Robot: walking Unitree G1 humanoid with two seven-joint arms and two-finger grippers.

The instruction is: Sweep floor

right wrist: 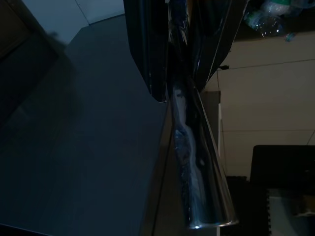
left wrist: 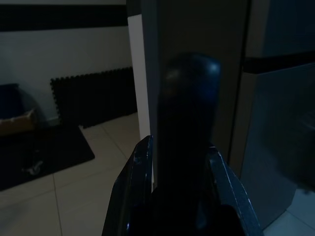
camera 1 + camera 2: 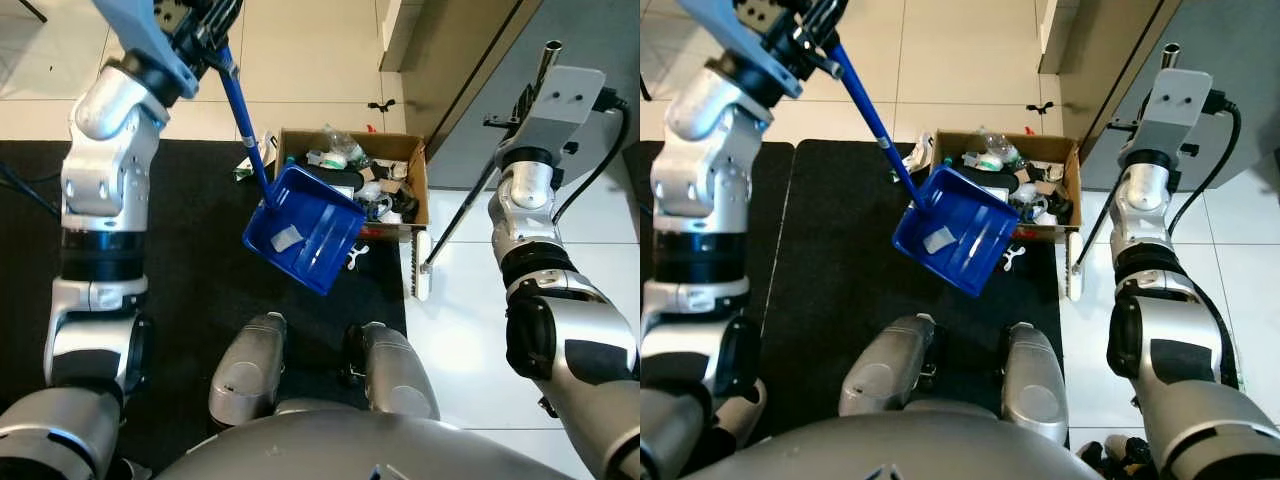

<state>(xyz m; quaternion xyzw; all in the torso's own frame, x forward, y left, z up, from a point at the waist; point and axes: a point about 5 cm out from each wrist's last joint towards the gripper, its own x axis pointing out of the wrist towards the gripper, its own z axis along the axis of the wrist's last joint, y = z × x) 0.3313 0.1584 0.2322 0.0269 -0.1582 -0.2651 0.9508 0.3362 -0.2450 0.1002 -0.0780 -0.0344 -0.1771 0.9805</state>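
We are holding the blue dustpan up by its long blue handle, our left gripper clamped around the upper end, and the pan is hanging tilted just short of the cardboard box of rubbish, its far side overlapping the near edge of the box. A scrap of pale litter is sitting inside the pan. The handle is running from upper left down toward the box, so tipping the load out looks like the left arm's job. Our right gripper is closed on the silver broom pole, which is slanting down to the brush head on the white tiles, just beside the box's right side. The black mat is lying under the pan and our knees; a cabinet is crowding the right side, while open room remains toward the left.
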